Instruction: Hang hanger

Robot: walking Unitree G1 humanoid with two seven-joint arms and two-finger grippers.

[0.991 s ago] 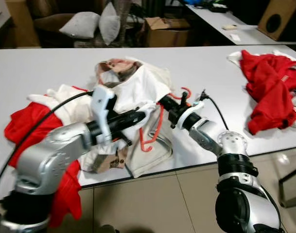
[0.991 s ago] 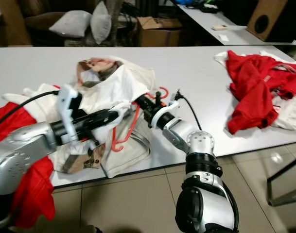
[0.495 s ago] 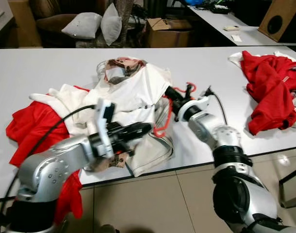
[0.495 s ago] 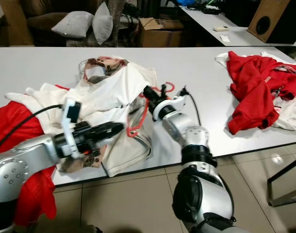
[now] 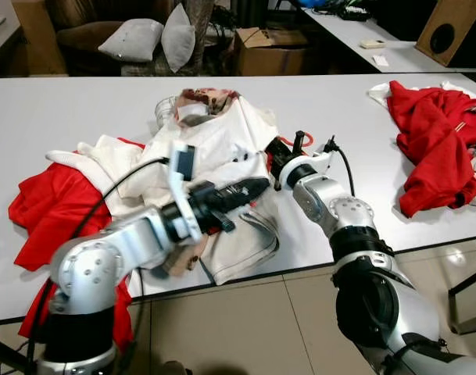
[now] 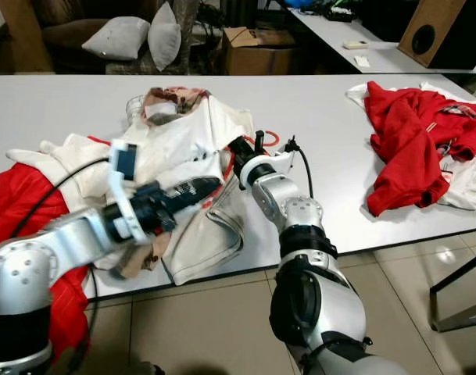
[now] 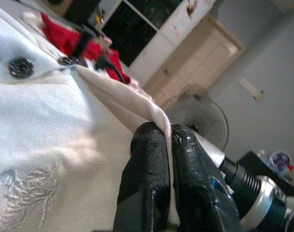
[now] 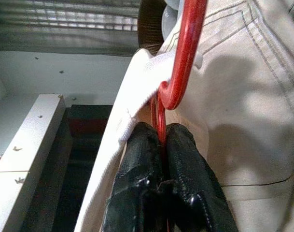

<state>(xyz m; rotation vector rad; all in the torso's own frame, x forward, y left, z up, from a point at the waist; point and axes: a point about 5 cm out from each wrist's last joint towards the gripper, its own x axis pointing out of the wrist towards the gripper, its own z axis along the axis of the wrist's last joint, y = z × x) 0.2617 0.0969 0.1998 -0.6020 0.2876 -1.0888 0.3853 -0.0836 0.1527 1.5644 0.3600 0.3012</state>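
Clearly a two-armed grasp near the front edge of the white tabletop (image 5: 81,101). Left arm bent at the elbow, forearm reaching forward and to the right over the front edge, left gripper (image 5: 249,187) stretched low across the white shirt (image 5: 222,141). Jaws clenched on a folded edge of that shirt's fabric, the cloth pinched between the two black fingers (image 7: 147,159) in the left wrist view. Right arm raised from beyond the front edge, forearm angled inward to the left, right gripper (image 5: 273,150) pushed against the shirt's right side. Jaws clenched on the thin shaft of the red hanger (image 8: 183,58), black fingers pressed together around it, hook curving up just past the fingertips and touching the shirt's seam. Hanger mostly buried in the shirt, a small red loop (image 6: 270,139) showing just beside the right gripper, above the middle of the tabletop's front half. Shirt heaped near the front edge, collar toward the far edge, hem trailing to the front edge. Red garment (image 5: 46,207) draped over the front left edge, touching the white heap. Second red garment (image 5: 429,133) well apart at the right edge. Cardboard box (image 5: 270,51) and grey cushions (image 5: 132,39) beyond the far edge.
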